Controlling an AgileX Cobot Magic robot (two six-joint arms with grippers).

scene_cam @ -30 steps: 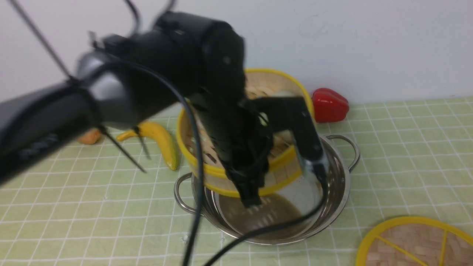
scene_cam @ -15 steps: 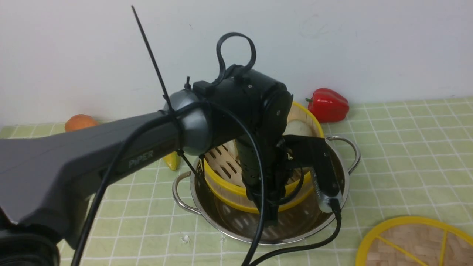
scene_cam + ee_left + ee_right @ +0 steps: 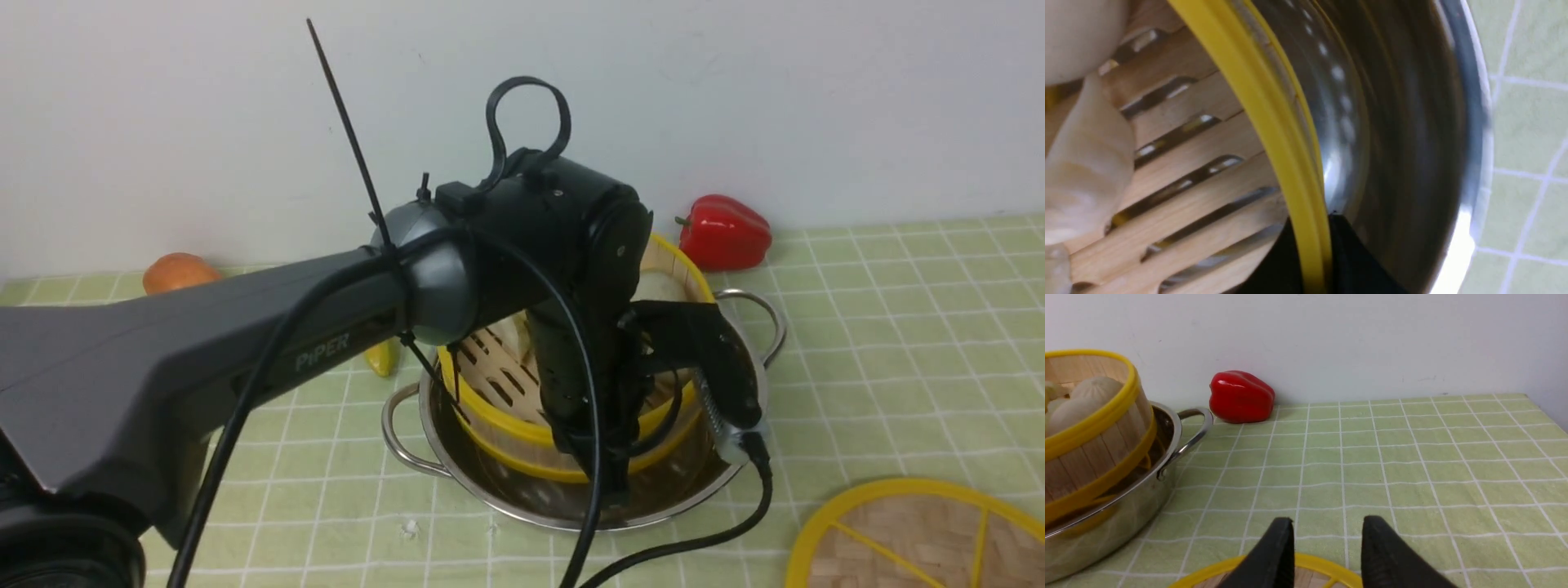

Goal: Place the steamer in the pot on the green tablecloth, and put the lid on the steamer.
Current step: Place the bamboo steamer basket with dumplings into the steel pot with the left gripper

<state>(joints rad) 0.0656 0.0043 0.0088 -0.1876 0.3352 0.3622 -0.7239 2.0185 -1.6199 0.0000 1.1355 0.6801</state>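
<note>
The steamer (image 3: 500, 385), with dumplings (image 3: 1086, 155) on its slatted floor, sits tilted inside the steel pot (image 3: 522, 510), its far side higher. My left gripper (image 3: 612, 482) is shut on the steamer's near yellow rim; in the left wrist view the rim (image 3: 1274, 122) runs between the two black fingers of the gripper (image 3: 1314, 232), close to the pot wall (image 3: 1404, 122). The lid (image 3: 922, 539) lies flat on the green tablecloth (image 3: 898, 343) at the front right. My right gripper (image 3: 1327, 526) is open and empty well above the table, with the lid ahead of and below it.
A red pepper (image 3: 722, 233) lies by the wall behind the pot. An orange fruit (image 3: 175, 269) and a banana (image 3: 380, 359), partly hidden by my left arm, lie to the left. The pot's looped handles (image 3: 400, 433) stick out left and right.
My left arm has lowered the steamer from above the pot's rim down into the pot. In the last half second it only shifted slightly. The lid has not moved.
</note>
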